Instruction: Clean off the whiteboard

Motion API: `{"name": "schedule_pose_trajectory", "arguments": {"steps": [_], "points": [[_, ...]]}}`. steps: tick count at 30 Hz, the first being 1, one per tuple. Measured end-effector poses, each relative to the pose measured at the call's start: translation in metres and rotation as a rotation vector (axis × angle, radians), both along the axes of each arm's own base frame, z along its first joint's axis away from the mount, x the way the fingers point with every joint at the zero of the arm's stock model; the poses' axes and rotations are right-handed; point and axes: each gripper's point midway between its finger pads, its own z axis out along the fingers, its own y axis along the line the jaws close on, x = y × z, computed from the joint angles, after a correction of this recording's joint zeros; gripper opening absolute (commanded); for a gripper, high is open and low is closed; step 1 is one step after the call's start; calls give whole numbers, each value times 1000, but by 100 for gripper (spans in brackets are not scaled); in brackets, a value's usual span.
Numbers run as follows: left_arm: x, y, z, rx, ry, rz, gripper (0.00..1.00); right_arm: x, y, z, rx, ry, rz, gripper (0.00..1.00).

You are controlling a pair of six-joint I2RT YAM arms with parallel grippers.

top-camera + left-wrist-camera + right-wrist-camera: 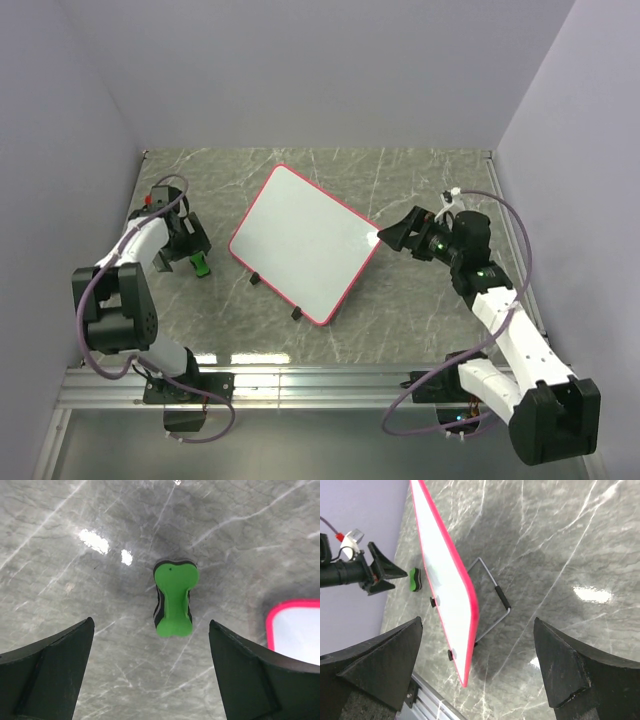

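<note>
The whiteboard [300,240] stands tilted on a wire stand in the middle of the table. It has a red-pink frame, two black clips on its near left edge, and a surface that looks plain white. In the right wrist view the whiteboard [437,570] appears nearly edge-on. My right gripper [395,235] is open just off its right corner, nothing between the jaws. A green eraser [174,599] lies on the table just ahead of my left gripper [151,622], which is open and empty above it. The eraser [201,264] is left of the board.
The wire stand [495,600] props up the board from behind. A board corner [300,630] shows at the right of the left wrist view. An aluminium rail [300,385] runs along the near table edge. Walls close in the left, back and right.
</note>
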Motion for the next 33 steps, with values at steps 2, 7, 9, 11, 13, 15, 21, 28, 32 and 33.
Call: {"name": "schedule_pose_trajectory", "arguments": {"steps": [2, 7, 9, 11, 13, 15, 21, 28, 32, 33], "points": [[-1, 0, 8, 1, -19, -1, 99, -2, -3, 9, -12, -13, -9, 97], [11, -13, 69, -38, -222, -30, 100, -4, -14, 47, -71, -87, -52, 97], [20, -26, 110, -72, -350, -62, 99, -3, -20, 68, -103, -125, -71, 96], [30, -45, 147, -106, -460, -114, 99, -4, -24, 86, -124, -161, -84, 96], [39, -65, 178, -146, -541, -176, 99, -7, -28, 104, -136, -200, -100, 96], [43, -82, 196, -172, -581, -218, 99, -14, -31, 114, -135, -225, -108, 96], [45, -110, 242, -229, -664, -286, 99, -37, -33, 152, -101, -330, -120, 98], [52, -133, 273, -280, -725, -352, 99, -55, -36, 169, -89, -388, -124, 98], [53, -142, 273, -287, -724, -376, 99, -59, -37, 167, -93, -382, -123, 99], [53, -143, 273, -286, -724, -380, 99, -61, -37, 166, -95, -379, -122, 99]]}}
